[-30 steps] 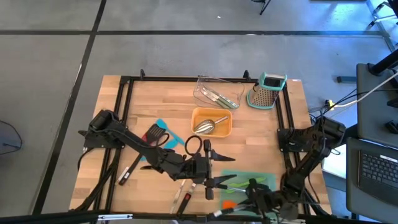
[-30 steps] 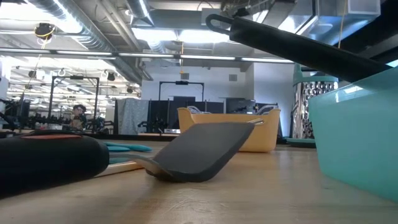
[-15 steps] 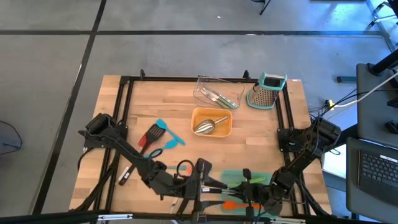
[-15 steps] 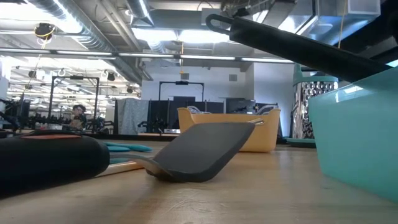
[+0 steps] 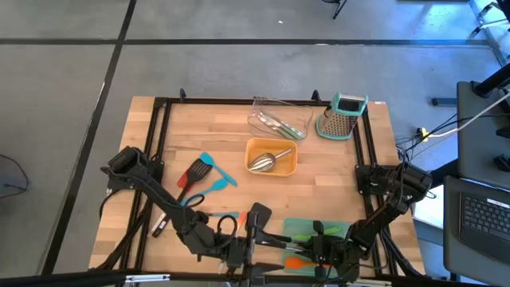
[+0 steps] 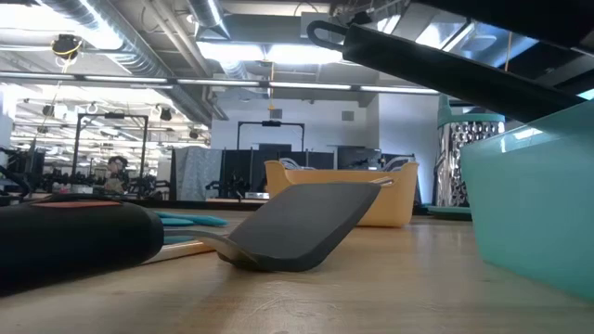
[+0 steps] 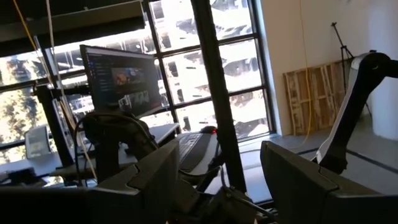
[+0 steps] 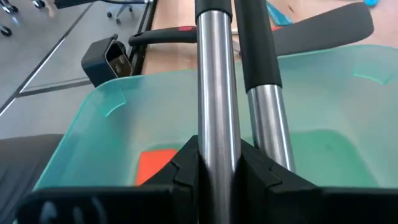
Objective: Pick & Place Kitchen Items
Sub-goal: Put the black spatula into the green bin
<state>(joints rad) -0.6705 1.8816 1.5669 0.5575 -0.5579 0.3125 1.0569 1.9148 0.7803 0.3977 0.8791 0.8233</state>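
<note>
Right pincer [image 8: 217, 162] clenched on steel-shafted utensil [image 8: 214, 74], over teal tray [image 8: 93, 134] at counter [image 5: 319, 171] near edge, right of centre. Orange tool [image 8: 155, 165] lies inside tray. Left pincer [image 7: 217, 180] released, empty, at near edge. Black spatula [image 6: 302, 223] rests on counter.

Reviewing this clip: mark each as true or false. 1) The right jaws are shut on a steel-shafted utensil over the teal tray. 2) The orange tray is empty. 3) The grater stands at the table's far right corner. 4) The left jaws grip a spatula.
1) True: the right gripper clamps the utensil above the teal tray.
2) False: the orange tray holds a steel scoop.
3) True: the grater stands there.
4) False: the left gripper is open, with nothing between its jaws.
</note>
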